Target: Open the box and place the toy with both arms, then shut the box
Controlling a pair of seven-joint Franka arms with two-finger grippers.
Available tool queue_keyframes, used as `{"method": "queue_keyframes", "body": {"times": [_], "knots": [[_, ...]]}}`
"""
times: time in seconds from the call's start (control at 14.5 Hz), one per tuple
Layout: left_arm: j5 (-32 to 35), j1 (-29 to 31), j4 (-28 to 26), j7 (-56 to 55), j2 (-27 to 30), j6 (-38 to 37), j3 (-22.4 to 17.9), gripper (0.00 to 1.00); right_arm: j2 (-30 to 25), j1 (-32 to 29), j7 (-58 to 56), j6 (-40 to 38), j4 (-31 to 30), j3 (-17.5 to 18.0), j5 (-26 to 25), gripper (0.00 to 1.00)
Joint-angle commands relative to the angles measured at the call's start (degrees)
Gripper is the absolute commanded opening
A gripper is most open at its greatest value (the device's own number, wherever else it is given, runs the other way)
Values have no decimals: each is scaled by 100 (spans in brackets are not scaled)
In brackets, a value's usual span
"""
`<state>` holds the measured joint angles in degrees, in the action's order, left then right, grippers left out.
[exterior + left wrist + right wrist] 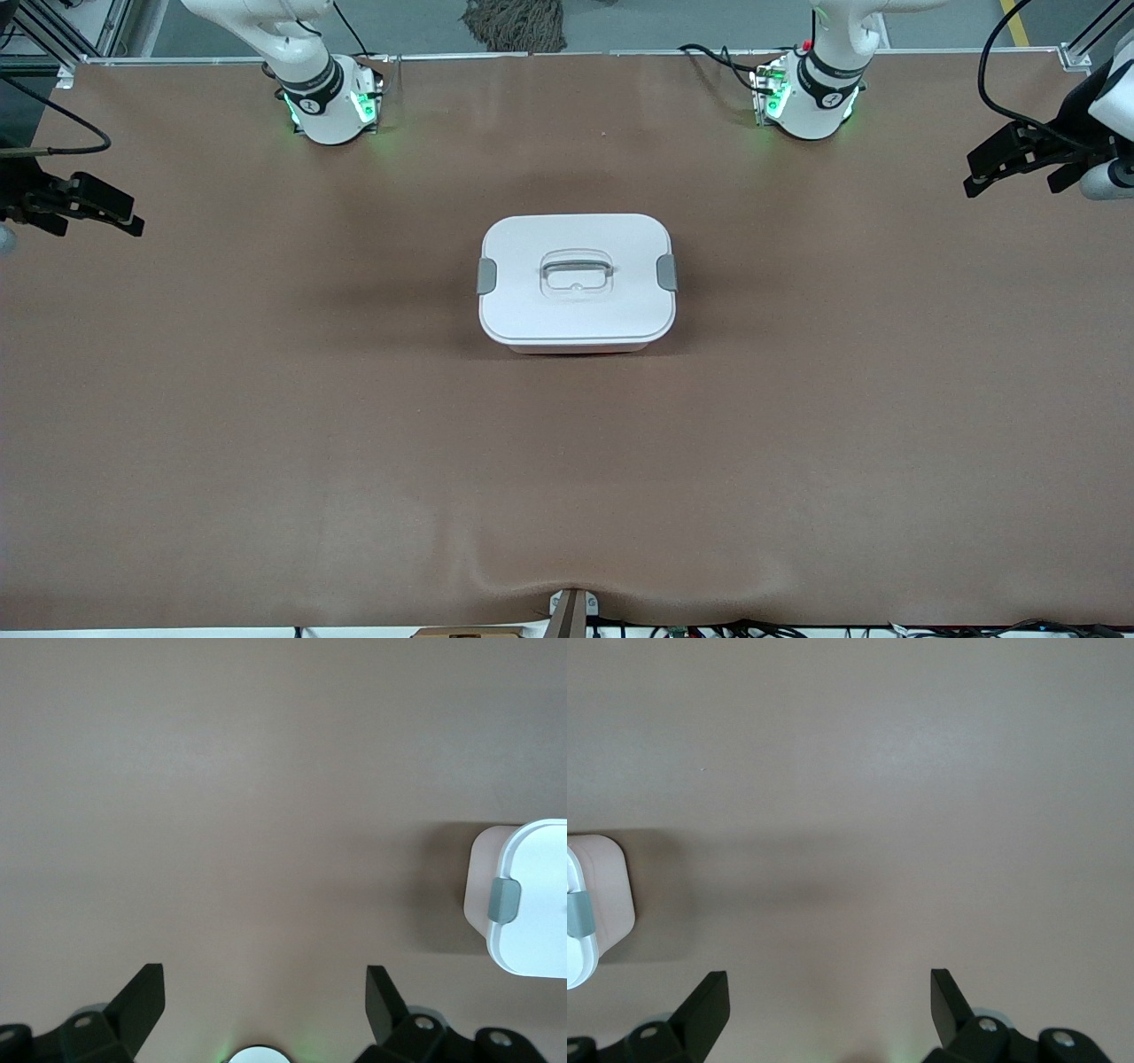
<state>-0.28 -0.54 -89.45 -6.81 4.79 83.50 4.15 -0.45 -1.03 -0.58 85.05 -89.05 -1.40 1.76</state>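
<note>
I'm seeing left gripper [264, 992] and right gripper [829, 997] hovering, jaws apart over bare brown mat [266, 425]; smooth rounded box [577, 282] sitting lidded midway between them.

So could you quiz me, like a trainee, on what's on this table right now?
1. True or false: the white lid sits on the box.
2. What do both grippers hang over? A) the box B) bare table C) a toy
3. Fill in: each short end of the lid carries a grey ____.

Key:
1. True; the lid covers the box.
2. B; the left gripper and the right gripper wait, open, over the table's two ends.
3. Clip.
</note>
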Motion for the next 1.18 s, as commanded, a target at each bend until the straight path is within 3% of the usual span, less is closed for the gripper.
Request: {"method": "queue_keyframes", "body": {"times": [0.0, 1.11], "knots": [[98, -52, -125, -4, 110, 88, -19, 100, 54, -2, 67, -32, 116, 17, 8, 100], [116, 19, -81, -153, -48, 70, -63, 100, 63, 7, 67, -32, 116, 17, 8, 100]]}}
